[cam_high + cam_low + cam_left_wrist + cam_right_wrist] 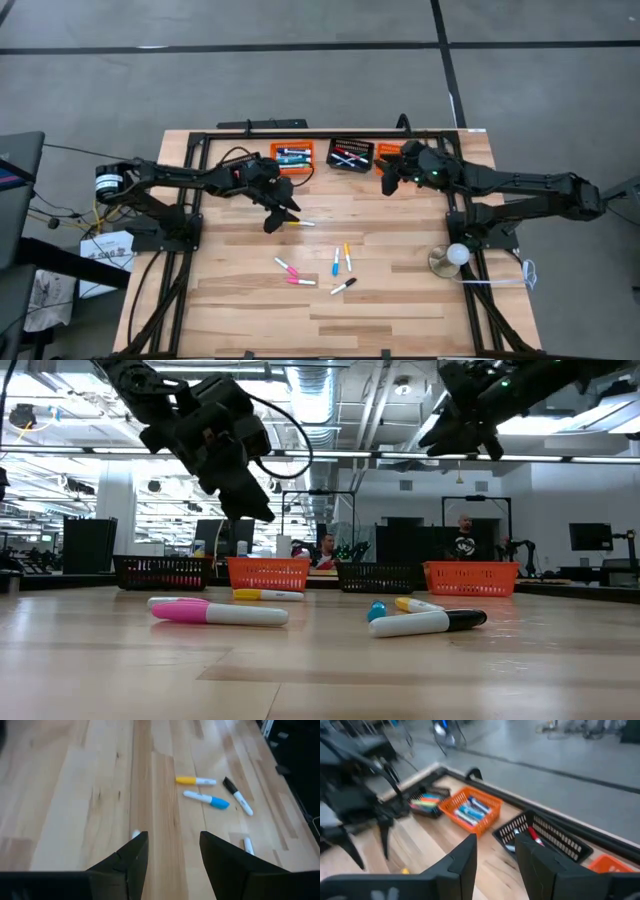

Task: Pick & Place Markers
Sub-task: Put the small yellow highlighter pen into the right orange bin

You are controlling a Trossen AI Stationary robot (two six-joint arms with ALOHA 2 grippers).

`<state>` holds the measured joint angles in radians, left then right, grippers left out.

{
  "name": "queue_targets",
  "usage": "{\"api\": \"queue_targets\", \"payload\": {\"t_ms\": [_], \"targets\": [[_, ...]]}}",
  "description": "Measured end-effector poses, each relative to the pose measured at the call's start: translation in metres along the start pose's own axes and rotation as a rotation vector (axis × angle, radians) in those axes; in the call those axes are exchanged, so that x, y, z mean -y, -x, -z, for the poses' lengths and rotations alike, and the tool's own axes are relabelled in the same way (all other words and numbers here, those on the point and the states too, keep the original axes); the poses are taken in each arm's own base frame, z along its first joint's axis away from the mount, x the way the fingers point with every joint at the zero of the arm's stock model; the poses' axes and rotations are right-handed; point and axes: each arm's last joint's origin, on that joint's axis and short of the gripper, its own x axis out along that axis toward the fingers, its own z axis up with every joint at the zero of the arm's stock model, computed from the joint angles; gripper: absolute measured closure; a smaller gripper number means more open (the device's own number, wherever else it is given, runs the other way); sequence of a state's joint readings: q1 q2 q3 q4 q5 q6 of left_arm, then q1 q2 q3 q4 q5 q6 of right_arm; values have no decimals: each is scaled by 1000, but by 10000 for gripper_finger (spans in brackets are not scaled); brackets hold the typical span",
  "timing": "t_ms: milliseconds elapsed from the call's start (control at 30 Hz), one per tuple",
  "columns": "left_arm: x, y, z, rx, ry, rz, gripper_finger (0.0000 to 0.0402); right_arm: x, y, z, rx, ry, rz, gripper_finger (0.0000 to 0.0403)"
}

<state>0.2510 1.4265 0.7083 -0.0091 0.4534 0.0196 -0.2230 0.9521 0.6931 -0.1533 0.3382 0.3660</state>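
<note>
Six markers [336, 262] lie loose on the wooden table [400, 310] around the middle of the high view; more sit in the baskets [294, 157] along the upper edge. The left gripper [279, 213] hovers at centre-left, fingers spread and empty. The right gripper [390, 183] hangs beside the upper-right baskets, fingers apart, holding nothing.

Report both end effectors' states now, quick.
Left end effector: open, empty, above the table near a yellow marker.
Right end effector: open, empty, beside the black basket.
</note>
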Motion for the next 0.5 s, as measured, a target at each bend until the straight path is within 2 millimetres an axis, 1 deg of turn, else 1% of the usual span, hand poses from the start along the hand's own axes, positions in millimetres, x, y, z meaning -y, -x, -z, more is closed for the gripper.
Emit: {"api": "queue_targets", "payload": {"t_ms": [167, 267, 400, 500], "targets": [[0, -14, -1, -67, 28, 1, 224, 10, 17, 17, 124, -68, -66, 292], [-2, -24, -3, -103, 40, 0, 224, 13, 26, 28, 165, -83, -106, 295], [-7, -34, -6, -151, 65, -3, 224, 14, 37, 37, 183, -79, -167, 296], [-10, -39, -12, -162, 71, -3, 224, 15, 42, 46, 154, -46, -280, 296]]}}
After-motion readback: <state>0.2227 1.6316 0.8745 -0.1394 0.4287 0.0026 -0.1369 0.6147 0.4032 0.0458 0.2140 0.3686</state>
